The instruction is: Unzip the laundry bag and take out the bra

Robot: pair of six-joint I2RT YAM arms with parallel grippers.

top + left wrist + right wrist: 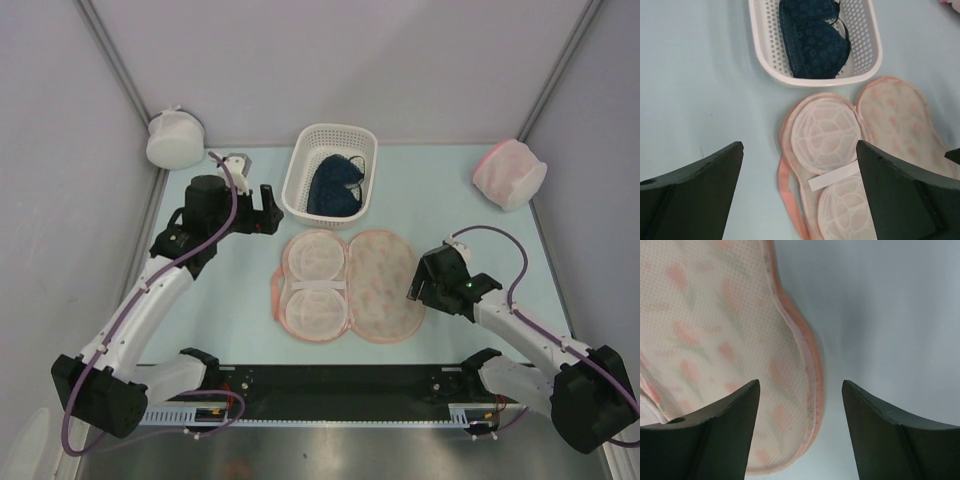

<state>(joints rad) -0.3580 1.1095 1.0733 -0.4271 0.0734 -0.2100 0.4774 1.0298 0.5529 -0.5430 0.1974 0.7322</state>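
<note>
The laundry bag (382, 285) lies opened flat at the table's middle, its printed half on the right and its white mesh-cupped inner half (312, 285) on the left. It also shows in the left wrist view (895, 115) and the right wrist view (715, 330). The dark navy bra (335, 185) lies inside the white basket (295, 190), as the left wrist view shows too (815, 42). My left gripper (262, 208) is open and empty, left of the basket, above the table (800, 195). My right gripper (415, 290) is open and empty over the bag's pink right edge (801, 430).
A round white mesh pouch (175, 138) sits at the back left corner. A round pink-and-white mesh pouch (510, 172) sits at the back right. Grey walls close in the table on the left, back and right.
</note>
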